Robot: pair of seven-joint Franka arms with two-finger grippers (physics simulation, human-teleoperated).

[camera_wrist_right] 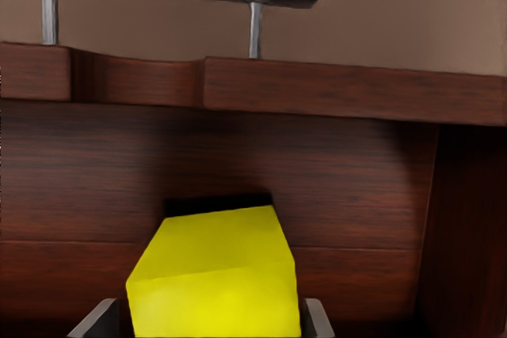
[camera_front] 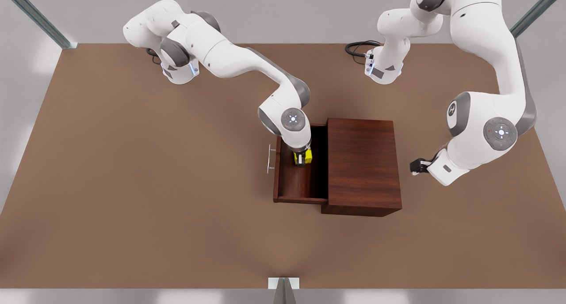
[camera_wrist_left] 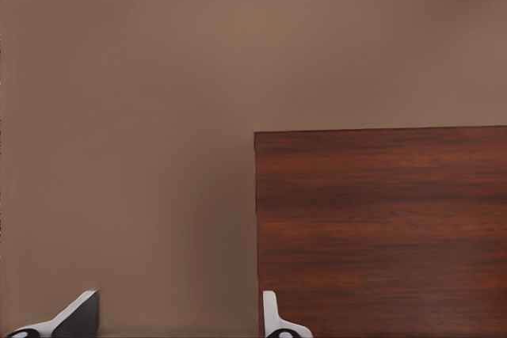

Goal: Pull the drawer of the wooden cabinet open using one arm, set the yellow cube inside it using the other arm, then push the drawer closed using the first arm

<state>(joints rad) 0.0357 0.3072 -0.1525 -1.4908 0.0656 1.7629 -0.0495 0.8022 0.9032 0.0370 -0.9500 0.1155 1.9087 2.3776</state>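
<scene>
My right gripper [camera_front: 302, 159] is open around the cube [camera_front: 303, 156], low inside the open drawer [camera_front: 300, 187] at the cabinet's [camera_front: 362, 162] 9 o'clock, having released it. My left gripper [camera_front: 418, 165], fingers apart, waits at 3 o'clock, presumably for the push.

a wide brown counter [camera_front: 132, 198] spreads flat and matte across the room, its surface plain. pale grey walls [camera_front: 283, 12] stand behind it, smooth and evenly lit. two slanted metal struts [camera_front: 37, 17] run in from the far corners, one on each side, and a third short metal post [camera_front: 283, 290] rises at the middle of the near edge. a coiled black cable [camera_front: 359, 47] lies on the counter near the back. soft light patches glow along the grey border.
</scene>
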